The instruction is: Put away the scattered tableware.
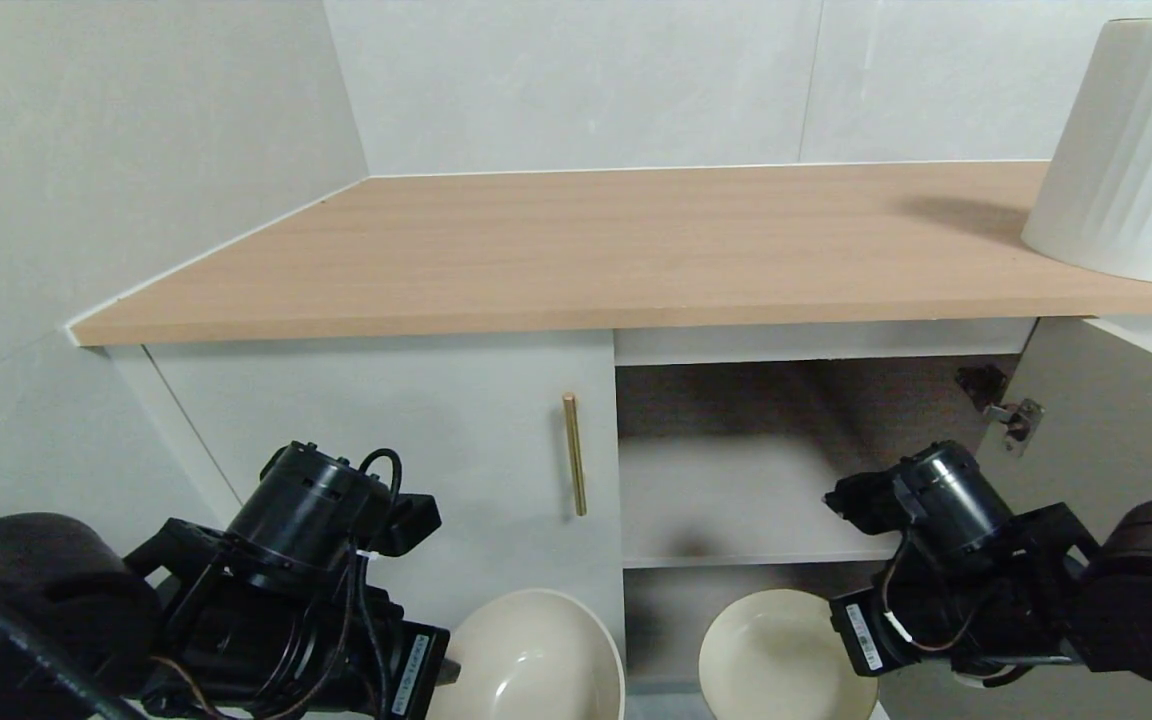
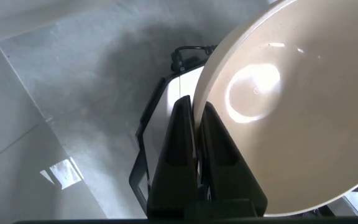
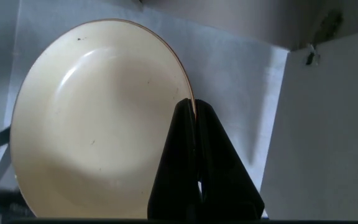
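Head view shows two cream bowls before the cabinet. My left pincer [image 2: 194, 109] is clamped on the rim of the left bowl [image 1: 536, 660], facing the closed door [image 1: 386, 430]. My right pincer [image 3: 193, 109] likewise grips the right bowl [image 1: 766, 655] at the open compartment. Risk, as I judge it: rim-only grips could let a bowl pivot and strike the shelf [image 1: 746, 560] edge.

Cream left bowl [image 1: 526, 655], cream right bowl [image 1: 766, 650]; wood-grain countertop [image 1: 586, 250], brass handle [image 1: 574, 455], white ribbed container [image 1: 1136, 150]
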Controlling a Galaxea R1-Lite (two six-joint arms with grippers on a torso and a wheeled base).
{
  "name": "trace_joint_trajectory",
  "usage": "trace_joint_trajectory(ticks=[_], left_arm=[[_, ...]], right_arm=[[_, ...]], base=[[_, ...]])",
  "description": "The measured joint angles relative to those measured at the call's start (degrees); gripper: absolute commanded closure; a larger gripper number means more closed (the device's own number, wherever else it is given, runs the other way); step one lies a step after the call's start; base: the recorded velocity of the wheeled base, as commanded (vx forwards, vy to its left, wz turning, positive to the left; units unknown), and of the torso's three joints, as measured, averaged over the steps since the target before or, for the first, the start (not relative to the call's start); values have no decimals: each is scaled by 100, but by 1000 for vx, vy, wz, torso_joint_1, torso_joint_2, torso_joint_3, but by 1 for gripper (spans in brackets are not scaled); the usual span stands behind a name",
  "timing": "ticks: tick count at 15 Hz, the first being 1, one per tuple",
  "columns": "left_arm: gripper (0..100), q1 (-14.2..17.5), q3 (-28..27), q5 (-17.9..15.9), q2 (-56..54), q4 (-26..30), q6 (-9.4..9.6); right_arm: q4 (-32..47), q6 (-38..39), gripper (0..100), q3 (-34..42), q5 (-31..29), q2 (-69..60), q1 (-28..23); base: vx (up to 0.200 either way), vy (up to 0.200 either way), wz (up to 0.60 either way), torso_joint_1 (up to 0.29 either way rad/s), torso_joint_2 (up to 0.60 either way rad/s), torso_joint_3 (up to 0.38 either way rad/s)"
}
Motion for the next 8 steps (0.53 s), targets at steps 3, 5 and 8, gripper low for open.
trace_joint_trajectory(ticks=[3, 5, 8], left_arm=[[100, 2, 0, -2, 0, 0, 0], [100, 0, 2, -2, 0, 0, 1], [100, 0, 2, -2, 2, 0, 0]], right_arm=[[-801, 94, 100, -24, -18, 601, -127], [-1560, 369, 100, -79, -29, 1101, -304], [-2805, 657, 100, -174, -199, 1952, -592]], base=[[0, 0, 0, 0, 0, 0], [0, 0, 0, 0, 0, 0], [0, 0, 0, 0, 0, 0]])
